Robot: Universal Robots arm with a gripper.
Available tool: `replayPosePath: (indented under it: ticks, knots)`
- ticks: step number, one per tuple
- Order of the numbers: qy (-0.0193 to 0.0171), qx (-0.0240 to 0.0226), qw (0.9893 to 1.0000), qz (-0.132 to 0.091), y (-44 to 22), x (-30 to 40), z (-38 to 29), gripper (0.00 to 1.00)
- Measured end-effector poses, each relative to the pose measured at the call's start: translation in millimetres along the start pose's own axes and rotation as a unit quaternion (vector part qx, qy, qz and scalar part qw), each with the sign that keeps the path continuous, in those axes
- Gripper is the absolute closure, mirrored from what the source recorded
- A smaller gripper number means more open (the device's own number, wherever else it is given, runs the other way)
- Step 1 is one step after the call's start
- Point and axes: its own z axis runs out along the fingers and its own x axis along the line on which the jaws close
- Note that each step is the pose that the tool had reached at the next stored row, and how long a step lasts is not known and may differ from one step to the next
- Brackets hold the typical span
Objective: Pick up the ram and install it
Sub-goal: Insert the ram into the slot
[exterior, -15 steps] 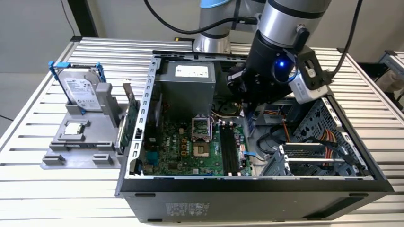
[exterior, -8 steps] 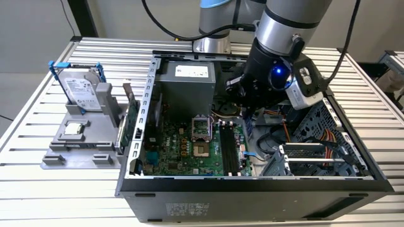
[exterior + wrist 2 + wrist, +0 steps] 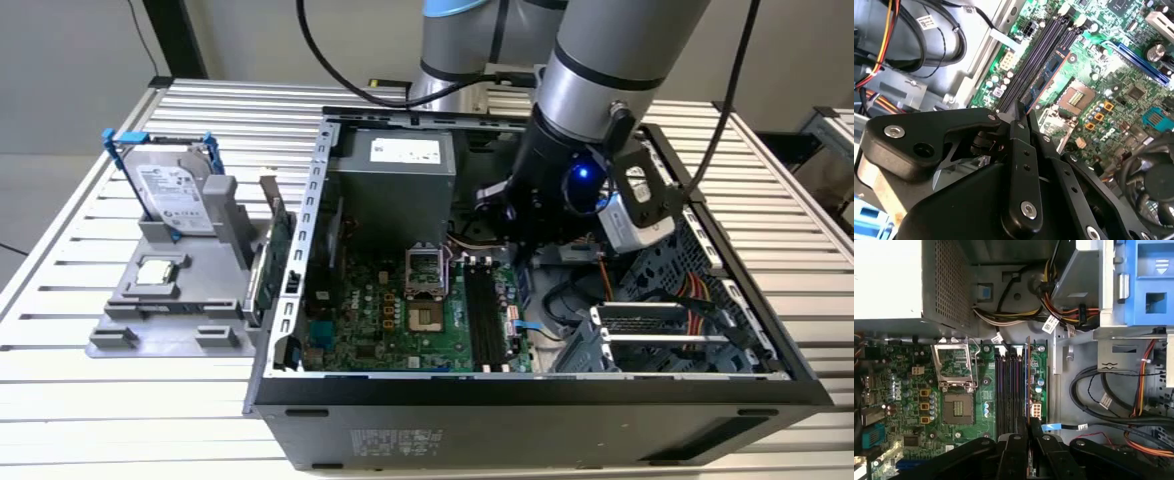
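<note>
In the exterior view, the grey robot arm reaches down into an open black desktop computer case (image 3: pixel 534 400) lying on a slatted metal table (image 3: pixel 80 400), its dark wrist hanging over the green motherboard (image 3: pixel 387 320) beside the row of long black memory slots (image 3: pixel 483 320); the gripper's tips are hidden behind the wrist here. On the exterior view's left, outside the case, a grey plastic holder (image 3: pixel 167 300) carries a silver hard drive in a blue frame (image 3: pixel 167 185), and a green card with a metal bracket (image 3: pixel 274 265) stands just beside the case wall. In the second wrist view, the black two-fingered gripper (image 3: pixel 1021 112) is pressed together on the ram (image 3: pixel 1049 75), a long narrow dark-blue board stick seen edge-on, which runs away from the fingertips along the black memory slots (image 3: pixel 1036 52), parallel to them and from this slant looking close to the square silver processor socket (image 3: pixel 1074 97); whether it is fully seated I cannot tell. In the first wrist view, the gripper (image 3: pixel 1029 422) pinches the thin ram (image 3: pixel 1027 380), which stands on edge at the outermost memory slot (image 3: pixel 1009 390), on the side away from the processor socket (image 3: pixel 956 385), with bundled cables (image 3: pixel 1114 410) beyond.
</note>
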Motion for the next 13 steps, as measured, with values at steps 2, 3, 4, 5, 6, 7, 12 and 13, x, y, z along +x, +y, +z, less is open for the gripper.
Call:
replayPosePath:
  ticks: [2, 3, 4, 5, 6, 7, 12, 13]
  knots:
    - [0.0, -0.0001, 1.0, 0.0, -1.7, -0.2, 3.6, 1.0]
    - [0.0, 0.0, 1.0, 0.0, -2.5, -0.3, 5.4, 1.0]
    - [0.0, 0.0, 1.0, 0.0, -3.5, -0.4, 7.3, 1.0]
    - [0.0, -0.0001, 1.0, 0.0, -4.5, -0.5, 9.2, 1.0]
    - [0.0, -0.0001, 1.0, 0.0, -5.1, -0.5, 10.9, 1.0]
    - [0.0, 0.0, 1.0, 0.0, -5.8, -0.6, 12.7, 1.0]
    - [-0.0001, 0.0, 1.0, 0.0, -9.0, -1.1, 21.9, 1.0]
    - [-0.0001, -0.0001, 1.0, 0.0, -9.4, -1.1, 23.7, 1.0]
